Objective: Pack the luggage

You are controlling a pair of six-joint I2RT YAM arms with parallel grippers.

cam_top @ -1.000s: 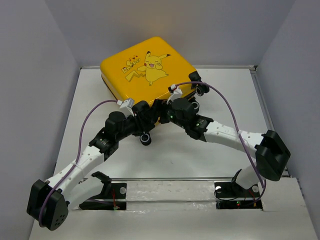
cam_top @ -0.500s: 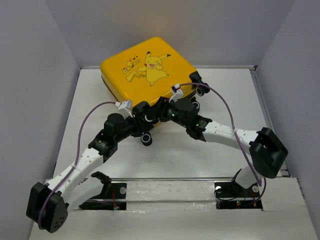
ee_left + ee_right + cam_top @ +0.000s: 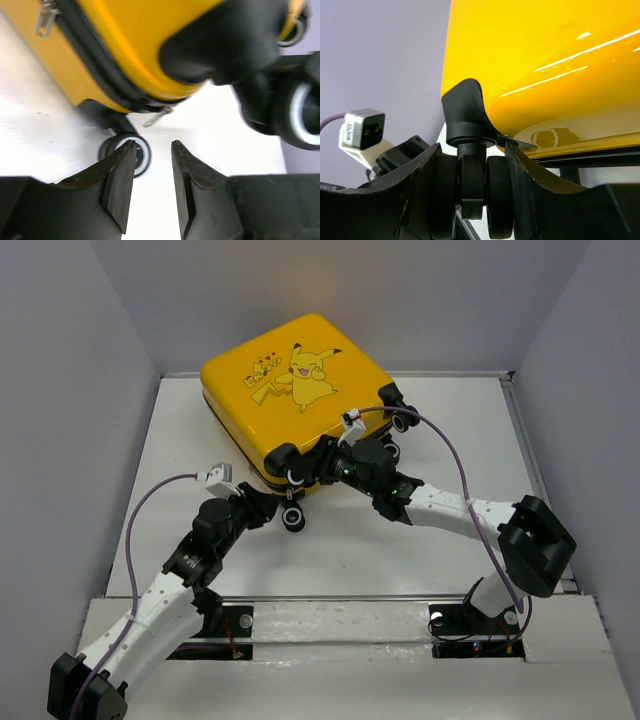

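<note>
The luggage [image 3: 295,400] is a yellow suitcase lying shut at the back of the table with its cartoon print up and its wheels toward me. My right gripper [image 3: 312,470] is shut on a front caster wheel [image 3: 472,187], one finger against each side of the twin wheel, under the yellow shell [image 3: 545,60]. My left gripper [image 3: 266,508] is open and empty, just short of the lower front corner. In the left wrist view the gripper [image 3: 152,145] faces the shell [image 3: 125,50], a zipper pull [image 3: 159,116] and a lower caster wheel [image 3: 135,155].
Another caster pair [image 3: 402,421] sticks out at the suitcase's right corner. A second zipper pull [image 3: 46,19] hangs at the seam. Grey walls close the table [image 3: 420,550] on the left, right and back. The left arm's wrist camera [image 3: 362,131] sits close beside my right gripper.
My left arm has pulled back toward the near left, away from the suitcase's front edge. My right gripper has just closed on the caster wheel. The suitcase has hardly moved.
</note>
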